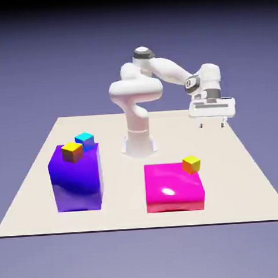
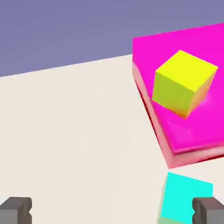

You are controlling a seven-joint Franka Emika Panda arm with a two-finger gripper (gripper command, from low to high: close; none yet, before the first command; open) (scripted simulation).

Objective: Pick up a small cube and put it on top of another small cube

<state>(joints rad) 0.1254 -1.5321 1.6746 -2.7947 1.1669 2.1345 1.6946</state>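
Note:
In the hand view the small cube [image 2: 186,200], teal with a cyan face, lies on the table at the bottom right, close to my right fingertip [image 2: 209,210] and not between the fingers. I cannot make it out in the exterior view. Another small cube [image 2: 183,83] [image 1: 191,163], yellow-topped with orange and greenish sides, sits near a corner of the flat magenta block [image 2: 192,127] [image 1: 170,188]. My gripper [image 2: 113,211] [image 1: 212,124] hangs open and empty above the table at the exterior view's right, behind the magenta block.
A tall purple-blue block [image 1: 77,182] stands at the exterior view's left. On its top sit a yellow-topped cube with orange-red sides [image 1: 72,151] and a cyan-topped cube with blue sides [image 1: 84,140]. The robot's base [image 1: 138,138] rises behind the blocks.

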